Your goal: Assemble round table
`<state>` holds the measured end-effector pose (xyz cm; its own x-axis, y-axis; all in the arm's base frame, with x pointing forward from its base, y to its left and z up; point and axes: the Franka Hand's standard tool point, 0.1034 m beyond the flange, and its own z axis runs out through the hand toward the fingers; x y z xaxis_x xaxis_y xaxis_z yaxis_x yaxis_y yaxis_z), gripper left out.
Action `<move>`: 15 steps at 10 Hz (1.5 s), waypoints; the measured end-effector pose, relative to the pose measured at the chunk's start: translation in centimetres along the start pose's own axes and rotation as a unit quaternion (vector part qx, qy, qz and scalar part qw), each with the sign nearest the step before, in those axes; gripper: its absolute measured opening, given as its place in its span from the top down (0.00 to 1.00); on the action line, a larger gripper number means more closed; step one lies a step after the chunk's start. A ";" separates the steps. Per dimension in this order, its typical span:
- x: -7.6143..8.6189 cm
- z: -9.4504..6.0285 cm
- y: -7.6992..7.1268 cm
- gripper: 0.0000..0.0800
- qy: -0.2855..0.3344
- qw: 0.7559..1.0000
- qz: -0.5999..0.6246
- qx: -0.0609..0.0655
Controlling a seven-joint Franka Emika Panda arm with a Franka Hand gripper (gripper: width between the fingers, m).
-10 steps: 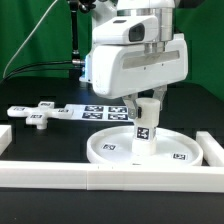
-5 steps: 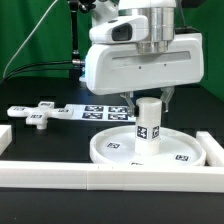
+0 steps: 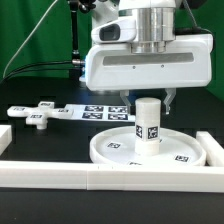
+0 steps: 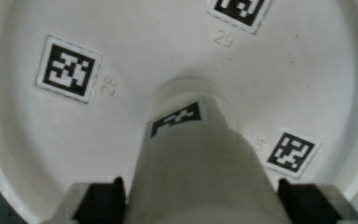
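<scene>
A: Entry, exterior view, starting from its left. What lies there?

B: The white plastic cross-shaped four-armed foot (image 3: 40, 113). It is flat on the black worktop (image 3: 40, 145), loose and well apart from the other parts. Next to the right is the flat white marker board (image 3: 98, 110), which is no part of the table.

A: Centre to right?

B: The large rimmed round disc of white plastic (image 3: 108, 150) lies flat. The short cylindrical white leg (image 3: 148, 128) stands upright on its middle, with a tag facing the camera.

A: Pincer?

B: The pincer (image 3: 149, 101) hangs straight above, pinching the leg's upper end. In the wrist view the dark pads (image 4: 101, 196) press the leg from both sides, and no gap shows.

A: Is the leg seated home?

B: Cannot tell; the joint is hidden at the leg's base. My judgement is that fixing the leg into the disc is the step in hand, so the assembly is about half done.

A: What is left?

B: Probably finishing the leg joint, letting go, fetching the foot from the far left and mounting it on the leg's free top. The long white border rail (image 3: 100, 178) along the front is not involved.
</scene>
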<state>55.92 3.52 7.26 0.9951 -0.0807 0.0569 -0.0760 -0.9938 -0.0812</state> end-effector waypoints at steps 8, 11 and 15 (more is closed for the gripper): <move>-0.1 -0.1 -0.2 0.49 -0.025 0.920 0.389 0.036; -0.3 -0.1 -0.9 0.49 -0.040 0.857 0.513 0.033; -0.3 0.0 -1.0 0.35 -0.039 0.849 0.526 0.031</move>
<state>55.69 4.51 7.36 0.3798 -0.9136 -0.1456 -0.9244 -0.3687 -0.0977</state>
